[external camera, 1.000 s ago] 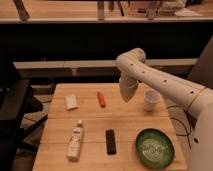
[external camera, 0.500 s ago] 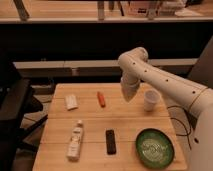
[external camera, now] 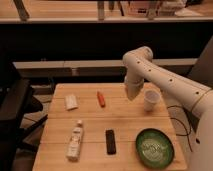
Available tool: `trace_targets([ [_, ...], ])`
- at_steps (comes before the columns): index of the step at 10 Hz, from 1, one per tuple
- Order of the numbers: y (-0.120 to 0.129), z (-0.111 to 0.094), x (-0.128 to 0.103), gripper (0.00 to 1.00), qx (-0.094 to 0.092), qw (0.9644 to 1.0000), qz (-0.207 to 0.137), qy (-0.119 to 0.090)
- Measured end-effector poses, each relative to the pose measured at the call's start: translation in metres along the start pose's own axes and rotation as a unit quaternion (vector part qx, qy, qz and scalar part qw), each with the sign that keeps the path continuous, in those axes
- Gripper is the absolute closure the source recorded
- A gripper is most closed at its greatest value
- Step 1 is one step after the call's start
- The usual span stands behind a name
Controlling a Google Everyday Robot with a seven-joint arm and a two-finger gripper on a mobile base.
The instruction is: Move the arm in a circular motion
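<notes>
The glossy white arm (external camera: 165, 80) reaches in from the right edge over the wooden table (external camera: 90, 122). It bends at a bulbous joint near the table's back edge and tapers to a pale downward-pointing tip. The gripper (external camera: 132, 94) at that tip hangs above the back right of the table. It sits just left of a small white cup (external camera: 151, 100) and right of an orange carrot-like piece (external camera: 101, 98). Nothing shows in the gripper.
On the table lie a white packet (external camera: 71, 102) at the left, a white bottle (external camera: 75, 140) at the front left, a black bar (external camera: 110, 141) at the front middle and a green bowl (external camera: 154, 148) at the front right. A dark chair (external camera: 15, 110) stands left of the table.
The arm's bent joint and tip have shifted a little to the right, toward the white cup. The things on the table have not moved.
</notes>
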Motion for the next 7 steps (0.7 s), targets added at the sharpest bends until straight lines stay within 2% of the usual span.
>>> trace_targets([
  [7,0.0057,-0.0048,0.0017,0.97,0.000,0.9999,-0.015,-0.002],
])
